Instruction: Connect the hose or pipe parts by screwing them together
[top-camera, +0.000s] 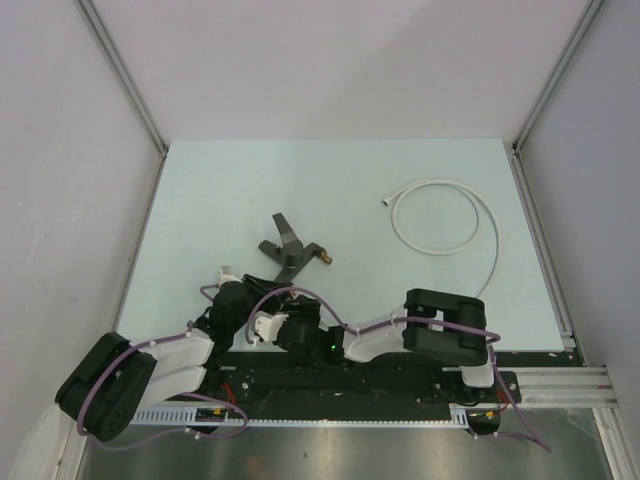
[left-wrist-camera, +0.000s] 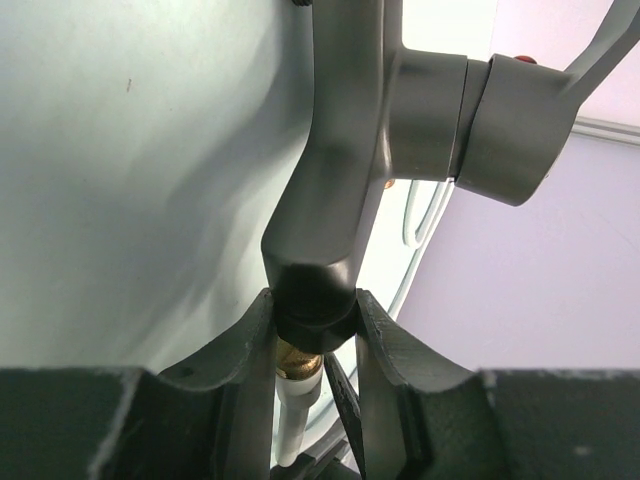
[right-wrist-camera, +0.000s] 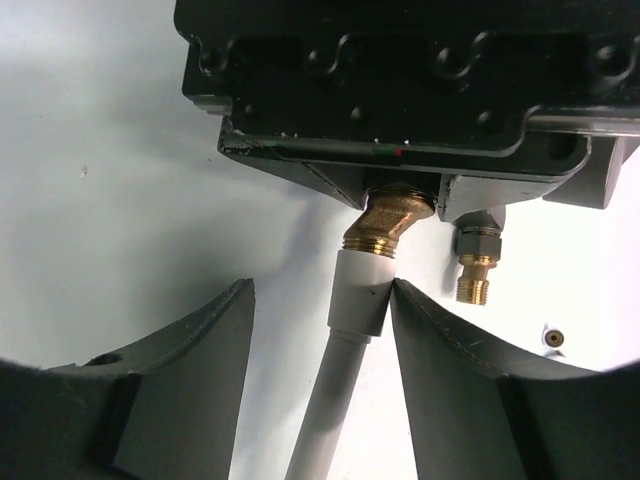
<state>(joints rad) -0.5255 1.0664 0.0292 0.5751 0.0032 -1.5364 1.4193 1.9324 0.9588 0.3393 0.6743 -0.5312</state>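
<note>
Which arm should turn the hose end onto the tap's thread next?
Right. The right gripper straddles the hose end collar at the brass thread, jaws not yet shut; the left gripper is clamped on the tap fitting, steadying it.
</note>
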